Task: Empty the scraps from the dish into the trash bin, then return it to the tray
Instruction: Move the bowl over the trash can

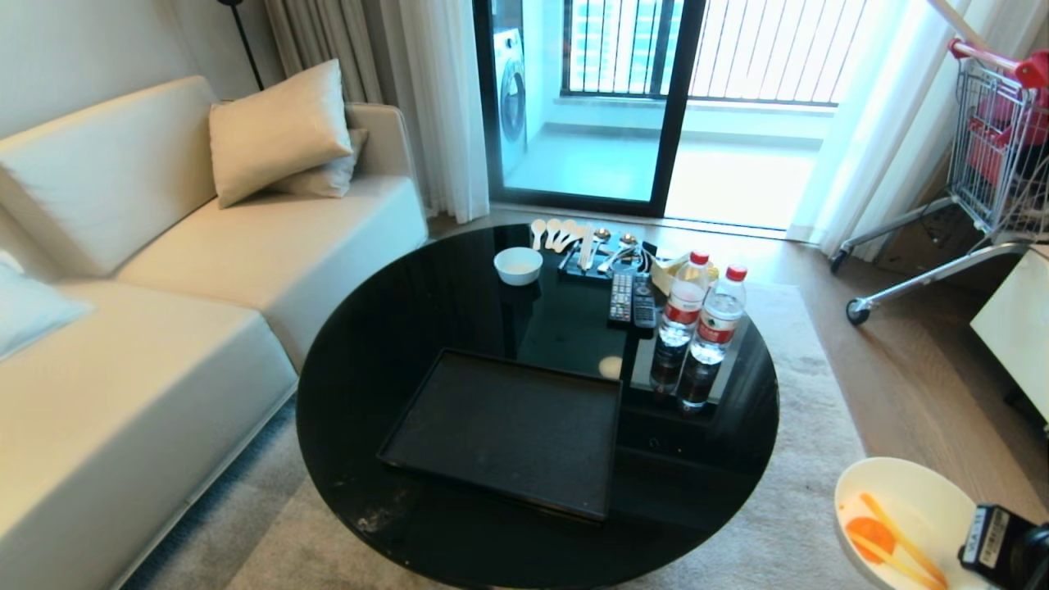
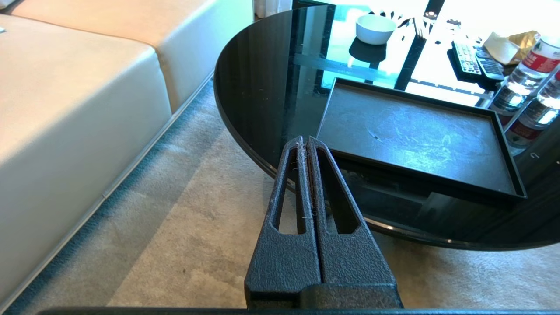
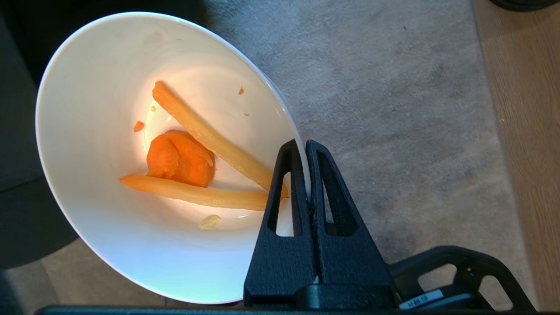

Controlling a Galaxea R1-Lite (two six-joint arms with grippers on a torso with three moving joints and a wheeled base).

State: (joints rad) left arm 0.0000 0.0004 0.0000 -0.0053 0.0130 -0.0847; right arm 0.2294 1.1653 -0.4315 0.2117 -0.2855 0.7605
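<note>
The deep white bowl [image 3: 109, 183] with carrot scraps [image 3: 180, 158] is pinched by its rim in the right gripper [image 3: 302, 146], at four o'clock of the black tray [image 1: 508, 430]; the left gripper [image 2: 305, 141] is closed on nothing.

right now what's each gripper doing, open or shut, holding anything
left gripper: shut, holding nothing, beside the table.
right gripper: shut on the dish rim, scraps inside, over the carpet.

The head view looks down on the tray [image 1: 504, 430] from well above. The left wrist view faces it low and near; the right wrist view looks away from it.
</note>
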